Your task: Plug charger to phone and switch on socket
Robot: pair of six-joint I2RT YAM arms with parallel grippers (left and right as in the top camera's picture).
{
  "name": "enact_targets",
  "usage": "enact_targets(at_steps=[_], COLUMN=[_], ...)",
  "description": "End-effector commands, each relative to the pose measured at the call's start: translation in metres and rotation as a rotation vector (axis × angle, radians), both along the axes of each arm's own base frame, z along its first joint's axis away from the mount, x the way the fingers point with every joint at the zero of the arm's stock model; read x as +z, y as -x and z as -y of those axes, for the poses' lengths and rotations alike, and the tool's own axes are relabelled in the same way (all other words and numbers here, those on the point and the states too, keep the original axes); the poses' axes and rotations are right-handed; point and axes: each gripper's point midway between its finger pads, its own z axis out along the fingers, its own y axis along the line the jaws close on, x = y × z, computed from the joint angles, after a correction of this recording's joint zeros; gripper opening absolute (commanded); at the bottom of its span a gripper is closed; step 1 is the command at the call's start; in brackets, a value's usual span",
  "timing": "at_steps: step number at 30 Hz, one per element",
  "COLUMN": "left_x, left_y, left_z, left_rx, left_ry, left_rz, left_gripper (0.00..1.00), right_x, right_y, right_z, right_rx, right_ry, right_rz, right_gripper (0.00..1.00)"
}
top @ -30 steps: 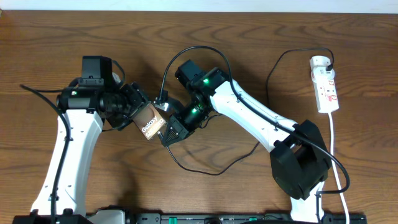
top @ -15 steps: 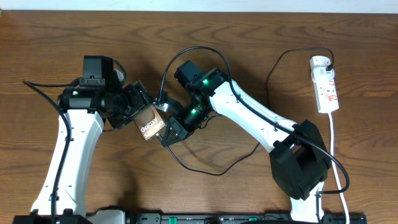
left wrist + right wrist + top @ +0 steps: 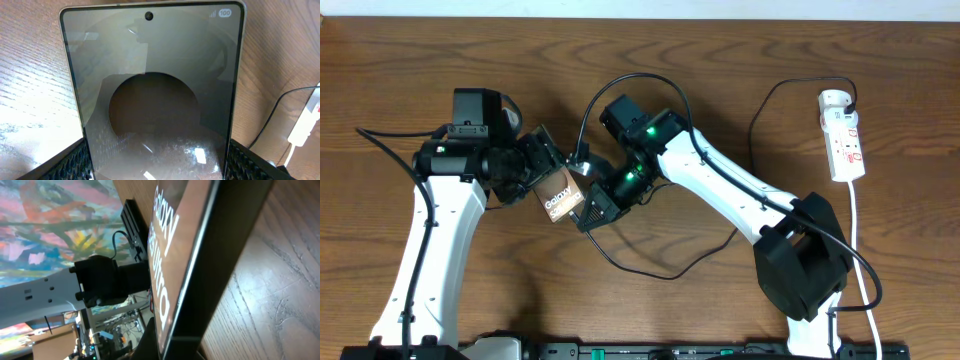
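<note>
Overhead, the left gripper (image 3: 542, 180), clamped on the phone (image 3: 558, 196) at 9 o'clock of centre, holds it still beside the closed right gripper (image 3: 592, 212), whose hold on the charger (image 3: 665, 277) is hidden, so plugging looks unfinished and the socket (image 3: 845, 140) at 3 o'clock waits.

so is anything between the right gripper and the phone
yes, the charger's plug. the left gripper holds the phone, and the right gripper sits right at the phone's lower end. in the right wrist view the phone's edge fills the frame with nothing in front of it.
</note>
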Motion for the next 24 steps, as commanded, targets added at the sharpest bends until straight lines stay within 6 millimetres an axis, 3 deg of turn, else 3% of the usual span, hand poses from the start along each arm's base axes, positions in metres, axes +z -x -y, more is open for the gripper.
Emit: enact_targets(at_steps=[1,24], left_x=[0.002,0.003], left_y=[0.003,0.002], left_z=[0.007,0.007], left_rx=[-0.009,-0.009], left_ry=[0.033,0.032], left_rz=[-0.005,-0.002], left_gripper=[0.07,0.07], right_x=[0.000,0.004], right_y=[-0.007,-0.020], right_z=[-0.002,-0.012], right_rx=[-0.023,-0.075], right_ry=[-0.011,-0.036], right_rz=[-0.012,-0.002], right_gripper=[0.01,0.01])
